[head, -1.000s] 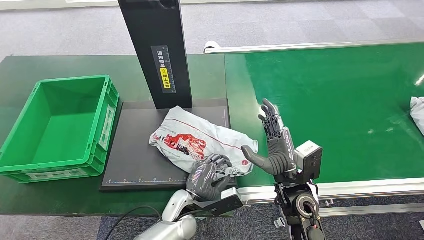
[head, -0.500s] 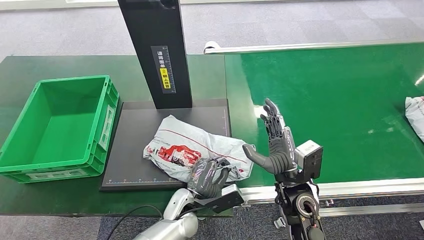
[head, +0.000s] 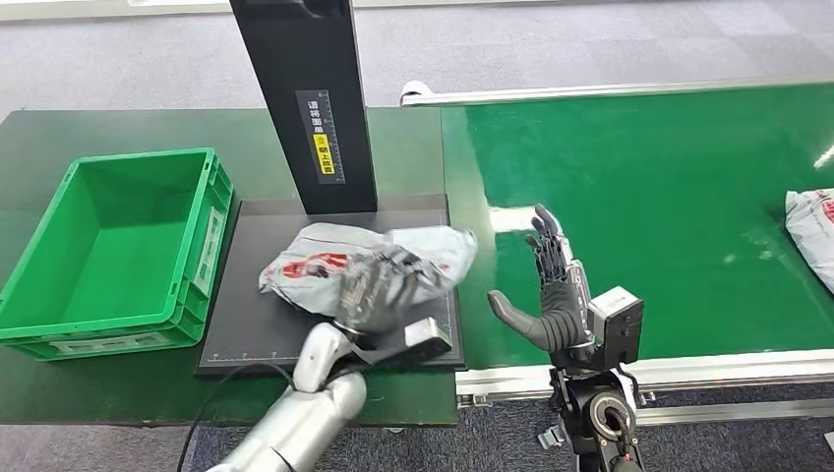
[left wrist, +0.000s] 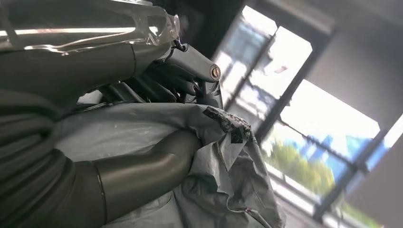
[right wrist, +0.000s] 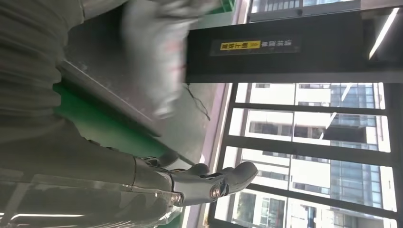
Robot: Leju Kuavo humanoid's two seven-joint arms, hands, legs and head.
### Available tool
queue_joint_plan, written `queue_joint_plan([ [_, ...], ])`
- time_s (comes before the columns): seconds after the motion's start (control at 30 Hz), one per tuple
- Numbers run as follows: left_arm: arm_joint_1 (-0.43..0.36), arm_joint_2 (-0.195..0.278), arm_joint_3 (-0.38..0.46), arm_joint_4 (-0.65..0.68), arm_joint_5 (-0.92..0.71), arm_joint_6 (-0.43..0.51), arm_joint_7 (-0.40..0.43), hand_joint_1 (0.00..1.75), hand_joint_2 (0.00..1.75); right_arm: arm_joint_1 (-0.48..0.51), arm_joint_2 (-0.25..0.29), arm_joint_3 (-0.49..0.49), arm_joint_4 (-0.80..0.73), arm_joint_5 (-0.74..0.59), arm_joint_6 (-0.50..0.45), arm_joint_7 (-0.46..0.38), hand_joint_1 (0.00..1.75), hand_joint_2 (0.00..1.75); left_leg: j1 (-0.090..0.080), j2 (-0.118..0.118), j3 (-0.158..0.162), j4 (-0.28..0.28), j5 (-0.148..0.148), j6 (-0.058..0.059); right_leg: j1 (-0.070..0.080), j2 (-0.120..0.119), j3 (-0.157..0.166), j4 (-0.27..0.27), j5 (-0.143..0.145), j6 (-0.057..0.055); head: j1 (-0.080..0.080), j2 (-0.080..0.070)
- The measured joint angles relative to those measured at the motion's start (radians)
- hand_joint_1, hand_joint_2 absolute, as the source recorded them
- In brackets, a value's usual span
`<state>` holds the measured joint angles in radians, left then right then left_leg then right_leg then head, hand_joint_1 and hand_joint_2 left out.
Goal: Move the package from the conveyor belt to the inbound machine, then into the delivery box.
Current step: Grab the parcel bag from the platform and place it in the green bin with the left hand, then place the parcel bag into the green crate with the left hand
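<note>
Left hand (head: 379,295) has the package (head: 325,264) gripped, fingers (left wrist: 157,85) and thumb wrapped into the crumpled grey plastic, the bag blurred above the inbound machine's black plate (head: 258,324). Just beside it, the right hand (head: 553,295) stands upright over the conveyor belt (head: 669,187), fingers (head: 547,246) spread, thumb out, holding nothing. Beyond the left fingers rises the black scanner post (head: 305,98); off to their far side sits the green delivery box (head: 118,246). Past the right fingertips, another package (head: 811,221) lies mid-belt, at the picture's right edge.
</note>
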<state>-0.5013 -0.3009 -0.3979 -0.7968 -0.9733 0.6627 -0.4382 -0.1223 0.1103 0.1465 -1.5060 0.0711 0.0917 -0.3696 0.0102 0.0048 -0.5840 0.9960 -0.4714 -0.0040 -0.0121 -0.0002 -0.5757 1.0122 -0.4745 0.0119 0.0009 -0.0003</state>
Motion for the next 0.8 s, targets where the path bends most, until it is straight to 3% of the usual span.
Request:
queue_joint_plan([
  [0.1, -0.019, 0.055, 0.08, -0.174, -0.06, -0.002, 0.057, 1.75, 1.75, 0.017, -0.001, -0.011, 0.004, 0.015, -0.003, -0.006, 0.0, 1.75, 0.001, 0.0, 0.0, 0.0, 0.0, 0.0, 0.001, 0.0, 0.0, 0.0, 0.0, 0.0, 0.0, 0.0],
  [0.2, -0.089, 0.127, 0.138, -0.291, -0.135, 0.0, 0.121, 1.75, 1.75, 0.028, -0.005, -0.024, 0.013, 0.019, -0.009, -0.017, 0.0, 1.75, 0.001, 0.0, 0.0, 0.0, 0.001, 0.0, 0.001, 0.0, 0.0, 0.001, 0.0, 0.0, 0.0, 0.0],
  [0.3, -0.165, 0.18, 0.192, -0.34, -0.161, 0.0, 0.138, 1.75, 1.75, 0.035, -0.013, -0.034, 0.021, 0.014, -0.016, -0.025, 0.0, 1.75, 0.001, 0.0, 0.0, 0.0, 0.001, 0.0, 0.001, 0.0, 0.0, 0.001, 0.0, 0.0, 0.0, 0.0],
  [0.43, -0.204, 0.216, 0.232, -0.375, -0.201, 0.0, 0.153, 1.75, 1.75, 0.038, -0.018, -0.041, 0.027, 0.01, -0.02, -0.029, 0.0, 1.75, 0.0, 0.0, 0.0, 0.0, 0.001, 0.0, 0.0, 0.0, 0.0, 0.0, 0.0, 0.0, 0.0, 0.0],
  [0.57, -0.252, 0.252, 0.283, -0.353, -0.357, 0.0, 0.249, 1.75, 1.75, 0.054, -0.021, -0.046, 0.023, 0.003, -0.027, -0.028, 0.0, 1.75, 0.0, 0.0, 0.0, 0.0, 0.001, 0.0, 0.0, 0.0, 0.0, 0.0, 0.0, 0.0, 0.0, 0.0],
  [0.8, -0.396, 0.4, 0.442, -0.127, -0.496, 0.0, 0.395, 1.75, 1.75, 0.115, -0.037, -0.065, -0.015, -0.012, -0.045, -0.015, 0.0, 1.75, 0.002, 0.002, 0.001, 0.0, 0.001, -0.001, 0.002, 0.001, -0.001, 0.001, 0.001, -0.002, 0.0, 0.0],
])
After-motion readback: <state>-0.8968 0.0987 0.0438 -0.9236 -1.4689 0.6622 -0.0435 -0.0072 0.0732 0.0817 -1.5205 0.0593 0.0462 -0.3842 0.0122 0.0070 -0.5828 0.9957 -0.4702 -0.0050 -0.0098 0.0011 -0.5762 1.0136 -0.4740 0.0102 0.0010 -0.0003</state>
